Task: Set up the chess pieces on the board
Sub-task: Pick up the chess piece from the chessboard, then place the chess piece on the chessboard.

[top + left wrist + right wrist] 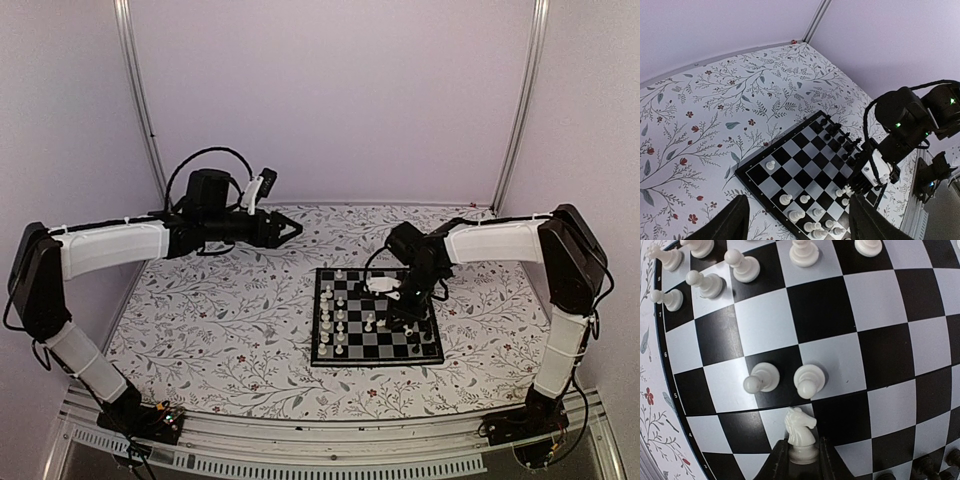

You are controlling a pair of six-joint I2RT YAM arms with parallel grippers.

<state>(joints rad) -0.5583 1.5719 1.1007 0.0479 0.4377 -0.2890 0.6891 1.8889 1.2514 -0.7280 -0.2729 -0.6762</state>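
White knight (pixel 801 432) near the board's (pixel 825 310) numbered edge, base clamped in the right gripper (pixel 802 452); left gripper (pixel 797 205) hangs spread apart and empty, off the board. Step in hand: grasping. Next, seemingly, a lift clear of two neighbouring pawns (pixel 809 381) toward white's rows.

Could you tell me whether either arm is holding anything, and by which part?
The right jaws grip the white knight by its base, one on each side. The left jaws are open and hold nothing.
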